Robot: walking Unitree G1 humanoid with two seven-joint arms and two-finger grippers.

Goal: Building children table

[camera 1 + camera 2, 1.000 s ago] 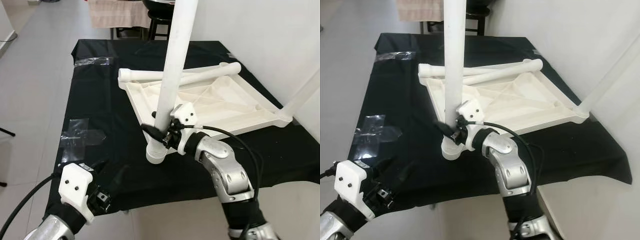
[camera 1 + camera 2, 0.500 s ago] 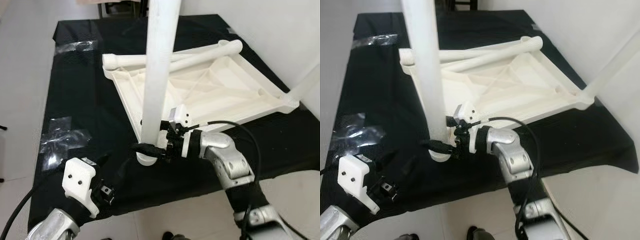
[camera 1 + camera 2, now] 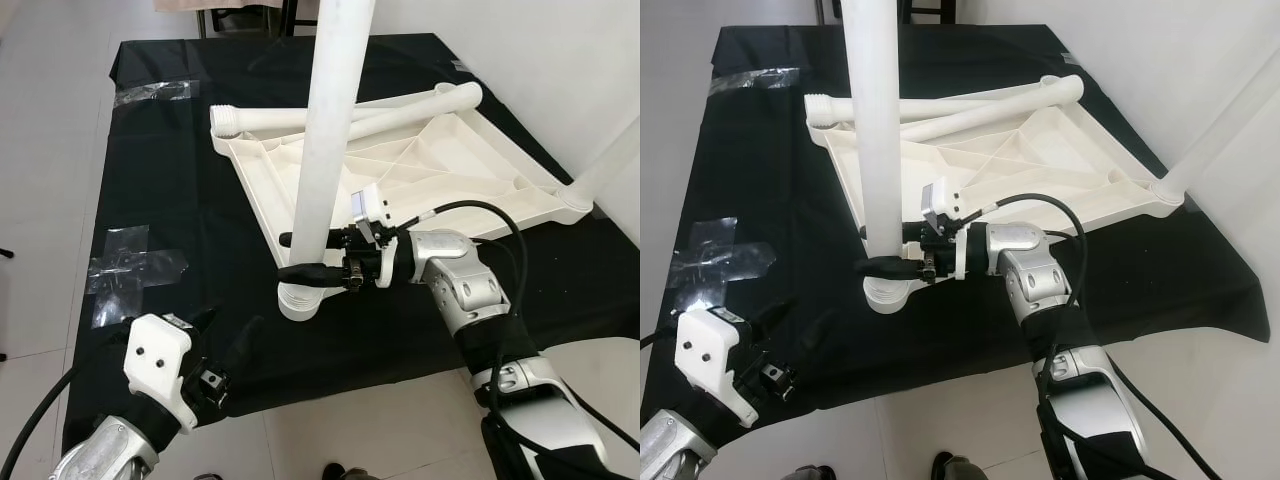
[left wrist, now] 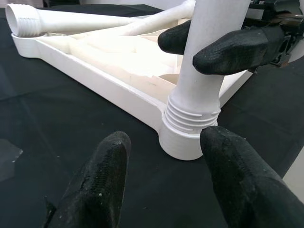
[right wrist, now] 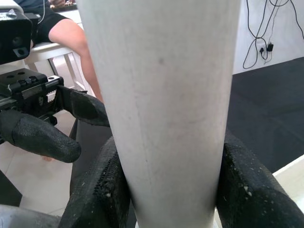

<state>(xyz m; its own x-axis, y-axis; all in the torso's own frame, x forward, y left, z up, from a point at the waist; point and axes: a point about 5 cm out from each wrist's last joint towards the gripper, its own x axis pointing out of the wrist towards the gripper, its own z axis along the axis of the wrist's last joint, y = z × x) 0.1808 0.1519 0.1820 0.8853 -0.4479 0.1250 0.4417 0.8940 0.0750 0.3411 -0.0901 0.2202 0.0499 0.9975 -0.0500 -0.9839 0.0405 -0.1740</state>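
Note:
The white tabletop (image 3: 470, 170) lies upside down on the black-clothed table (image 3: 170, 180). One white leg (image 3: 330, 130) stands upright in the near corner socket (image 3: 298, 300), its thread showing just above the socket (image 4: 183, 142). My right gripper (image 3: 300, 256) is shut on this leg a little above the thread, with its fingers (image 5: 99, 190) pressed on both sides. My left gripper (image 4: 164, 166) is open and low near the table's front edge, pointing at the socket without touching it. A second leg (image 3: 610, 165) rises from the right corner. Two loose legs (image 3: 275, 118) lie across the far edge.
Clear tape patches (image 3: 135, 265) stick to the cloth at the left. A white wall runs along the right side, and light floor lies to the left. A person's leg (image 5: 71, 38) shows behind the left gripper in the right wrist view. Shoes (image 3: 335, 470) show by the table's front edge.
The camera has shifted. My right gripper still holds the upright leg; its forearm has swung out to the right and its fingers sit slightly higher on the leg. The left gripper has stayed low and open.

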